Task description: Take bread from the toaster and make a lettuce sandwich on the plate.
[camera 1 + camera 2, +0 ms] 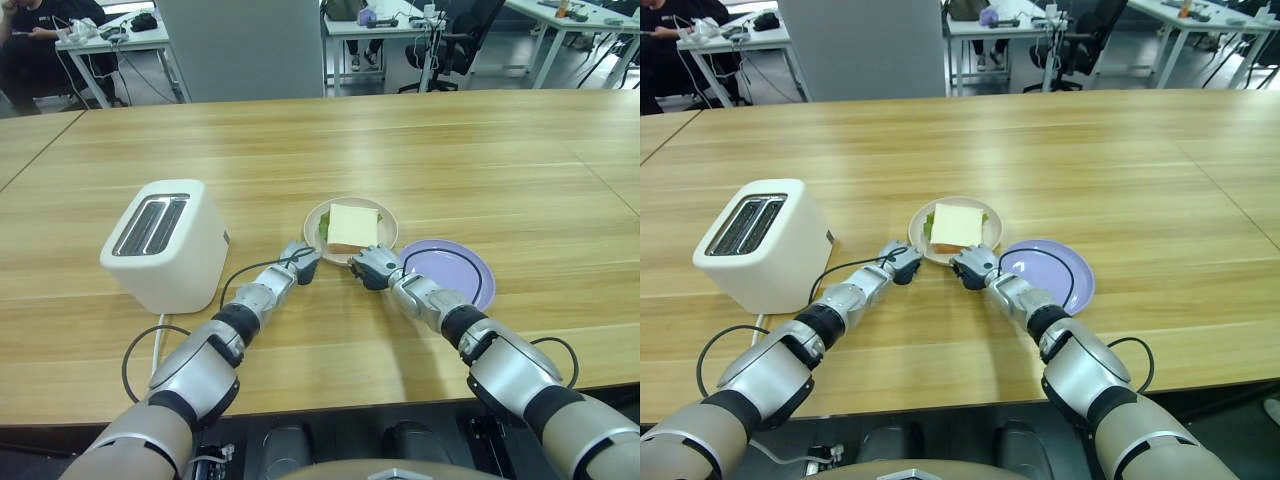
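The sandwich (353,226) sits on the beige plate (392,234), toward the near edge of the wooden table (420,150) and about midway along it. A pale square top slice (356,222) covers it, and a fringe of green lettuce (323,228) pokes out on the side facing the toaster (165,245). The white toaster stands well apart to the left, and its slots look dark and empty from here. A purple plate (450,270) lies just beside the beige one on the right, with nothing on it.

Both hands rest low at the beige plate's near rim. The left hand (300,262) is at the left of the rim and the right hand (372,266) at the right, overlapping the purple plate's edge. The fingers of each are curled in and hold nothing. Neither hand touches the bread.

By the look of it the stacking is done, or very nearly.

If the sandwich needs straightening, it will be light and soft. The bread would dent under a hard pinch, and the top slice could slide on the leaf beneath. A gentle touch at two opposite edges of the slice should serve best — not a press from above. The plate itself is stiff and likely to skate on the smooth wood if nudged.
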Available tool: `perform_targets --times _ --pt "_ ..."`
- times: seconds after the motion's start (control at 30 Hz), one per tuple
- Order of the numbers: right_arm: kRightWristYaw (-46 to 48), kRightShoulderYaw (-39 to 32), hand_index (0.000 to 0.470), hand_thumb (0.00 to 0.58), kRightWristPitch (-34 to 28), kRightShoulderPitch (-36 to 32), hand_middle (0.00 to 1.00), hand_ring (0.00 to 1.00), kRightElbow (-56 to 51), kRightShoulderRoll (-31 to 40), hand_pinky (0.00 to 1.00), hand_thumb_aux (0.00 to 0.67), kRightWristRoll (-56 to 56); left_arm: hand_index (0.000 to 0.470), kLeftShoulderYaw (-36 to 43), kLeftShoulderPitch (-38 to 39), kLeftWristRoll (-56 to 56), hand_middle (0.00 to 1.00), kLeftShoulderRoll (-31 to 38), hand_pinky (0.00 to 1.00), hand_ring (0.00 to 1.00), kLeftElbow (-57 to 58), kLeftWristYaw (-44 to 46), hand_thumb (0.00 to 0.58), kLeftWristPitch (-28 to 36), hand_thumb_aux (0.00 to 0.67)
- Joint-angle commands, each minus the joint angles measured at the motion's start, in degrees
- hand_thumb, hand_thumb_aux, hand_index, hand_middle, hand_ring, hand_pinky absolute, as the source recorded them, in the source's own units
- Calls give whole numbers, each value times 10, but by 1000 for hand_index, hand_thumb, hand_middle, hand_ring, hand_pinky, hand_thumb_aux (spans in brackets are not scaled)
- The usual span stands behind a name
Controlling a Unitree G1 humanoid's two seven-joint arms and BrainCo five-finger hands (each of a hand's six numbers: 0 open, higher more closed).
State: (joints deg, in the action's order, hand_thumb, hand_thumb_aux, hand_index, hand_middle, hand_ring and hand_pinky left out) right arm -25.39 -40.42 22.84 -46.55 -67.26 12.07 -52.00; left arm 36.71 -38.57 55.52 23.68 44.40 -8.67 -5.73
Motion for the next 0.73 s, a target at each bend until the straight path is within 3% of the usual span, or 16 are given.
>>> perform_targets --times 0.03,0.07,0.17,0.33,0.5,0.6,0.73 --pt "25 68 0 0 95 61 161 161 103 60 161 0 93 0 -101 115 -111 0 43 0 0 -219 10 0 -40 0" --pt "54 95 0 0 116 89 0 0 159 80 0 0 136 0 -138 154 -152 0 46 0 0 -287 8 0 -51 0" --pt "137 184 0 0 132 199 0 0 362 128 0 0 291 0 -252 276 -324 0 16 0 0 -488 22 0 -76 0" --pt "181 278 0 0 97 323 0 0 570 131 0 0 412 0 -326 356 -463 0 -52 0 0 -632 34 0 -82 0" --pt "238 322 0 0 69 429 0 0 705 125 0 0 494 0 -334 405 -530 0 -109 0 0 -702 60 0 -57 0" --pt "286 323 0 0 53 470 0 0 754 131 0 0 530 0 -327 417 -529 0 -116 0 0 -701 79 0 -76 0" --pt "266 358 0 0 60 500 0 0 786 101 0 0 512 0 -328 430 -535 0 -119 0 0 -688 102 0 -102 0"
